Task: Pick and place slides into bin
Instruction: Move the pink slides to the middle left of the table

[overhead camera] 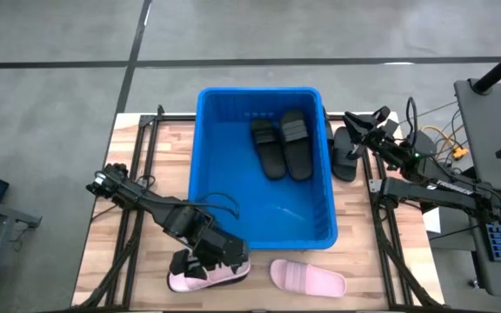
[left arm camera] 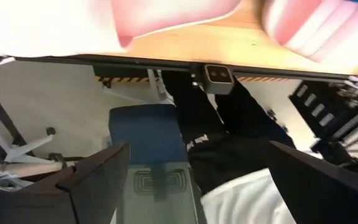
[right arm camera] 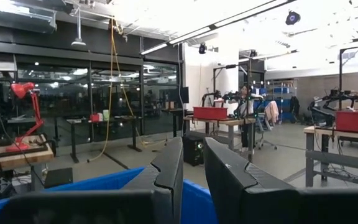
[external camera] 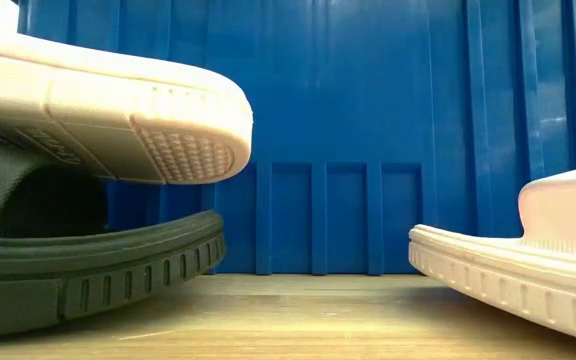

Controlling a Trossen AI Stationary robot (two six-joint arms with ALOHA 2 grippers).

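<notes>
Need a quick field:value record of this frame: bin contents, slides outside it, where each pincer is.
bin: blue tub, centre of table
in bin: two black slides, side by side at far end
right of bin: black slides on table against its wall
near edge: pink slide lying flat, alone
near-left: second pink slide resting on a black slide
left pincer: open, at the stacked pink slide
right pincer: nearly shut, empty, by bin's far right corner

Bright overhead light throughout; nearest pink slide (left arm camera: 166, 15) blurred, ceiling lamps glaring.
</notes>
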